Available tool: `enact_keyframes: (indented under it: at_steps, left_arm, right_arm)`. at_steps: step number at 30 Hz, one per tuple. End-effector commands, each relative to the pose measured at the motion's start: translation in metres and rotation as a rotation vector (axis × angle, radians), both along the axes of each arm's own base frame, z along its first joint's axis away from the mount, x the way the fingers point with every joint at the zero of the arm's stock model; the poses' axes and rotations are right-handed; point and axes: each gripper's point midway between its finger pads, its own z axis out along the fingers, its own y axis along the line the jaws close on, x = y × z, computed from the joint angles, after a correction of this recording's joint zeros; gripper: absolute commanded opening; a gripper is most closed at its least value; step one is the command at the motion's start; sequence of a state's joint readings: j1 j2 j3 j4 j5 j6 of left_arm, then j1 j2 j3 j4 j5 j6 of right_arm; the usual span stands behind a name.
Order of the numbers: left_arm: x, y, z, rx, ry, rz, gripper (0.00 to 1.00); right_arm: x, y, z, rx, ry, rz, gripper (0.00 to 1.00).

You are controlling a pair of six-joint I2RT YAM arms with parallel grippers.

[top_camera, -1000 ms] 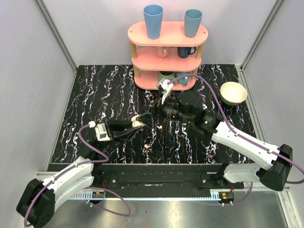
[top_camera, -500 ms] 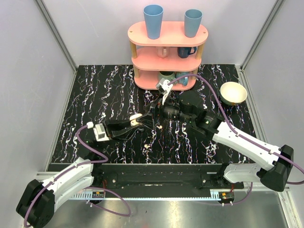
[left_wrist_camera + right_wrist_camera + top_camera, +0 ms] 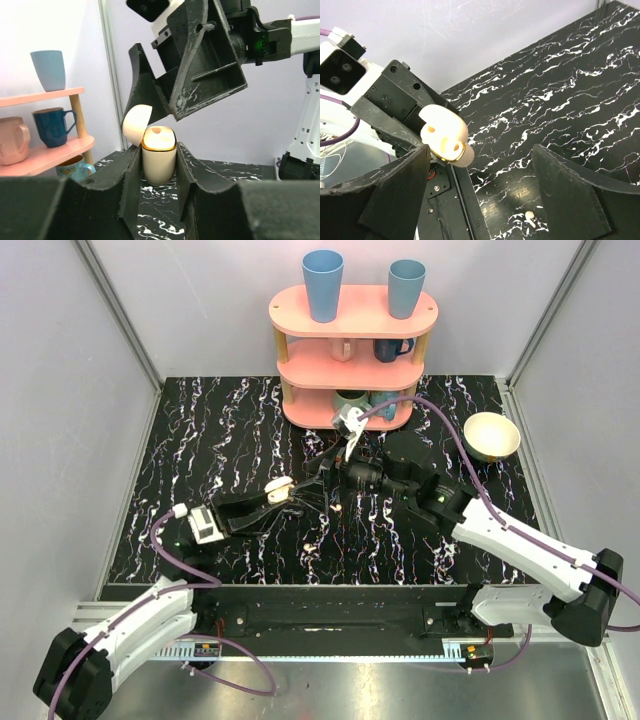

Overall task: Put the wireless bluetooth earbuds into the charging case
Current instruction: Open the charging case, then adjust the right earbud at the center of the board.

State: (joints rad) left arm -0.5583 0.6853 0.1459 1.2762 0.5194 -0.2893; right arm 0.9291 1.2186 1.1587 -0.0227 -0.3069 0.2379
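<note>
Your left fingers [image 3: 131, 186] were clenched on the charging case [image 3: 159, 162], holding it upright above the table [image 3: 200, 440] with its lid tipped back. Your right fingers [image 3: 395, 195] were spread wide just over it, crowding the case's opening. One earbud [image 3: 530, 217] lay on the table beneath them. Behind stood the pink shelf [image 3: 355, 310] with blue cups [image 3: 322, 285] and mugs [image 3: 50, 127], and a cream bowl [image 3: 491, 435] sat to its right. Over the last second the case had drifted leftward, and your right fingers had shifted slightly rightward.
</note>
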Motion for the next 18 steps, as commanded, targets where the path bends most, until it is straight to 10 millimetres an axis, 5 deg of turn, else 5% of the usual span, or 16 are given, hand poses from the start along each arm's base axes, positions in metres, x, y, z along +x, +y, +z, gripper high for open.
enact_keyframes:
  at_steps: [1,4,7,11,15,18]
  left_arm:
    - [0.007,0.015,0.014,-0.052,-0.064,0.115,0.0]
    - [0.015,0.023,0.009,-0.065,-0.047,0.179,0.0]
    - [0.02,0.031,0.008,-0.085,-0.033,0.231,0.0]
    - [0.023,0.039,0.008,-0.085,-0.03,0.283,0.0]
    - [0.019,0.044,0.014,-0.104,-0.042,0.297,0.0]
    - [0.015,0.046,0.021,-0.11,-0.048,0.292,0.0]
  right_arm:
    - [-0.015,-0.013,0.046,0.098,-0.102,0.036,0.9]
    - [-0.022,-0.021,0.052,0.115,-0.104,0.037,0.91]
    - [-0.007,-0.035,0.048,0.113,-0.104,-0.083,0.91]
    - [0.055,-0.077,-0.002,0.002,0.026,-0.513,0.89]
    - [0.096,-0.111,-0.063,-0.059,0.322,-0.746,0.86]
    - [0.108,-0.115,-0.112,-0.02,0.548,-0.857,0.89]
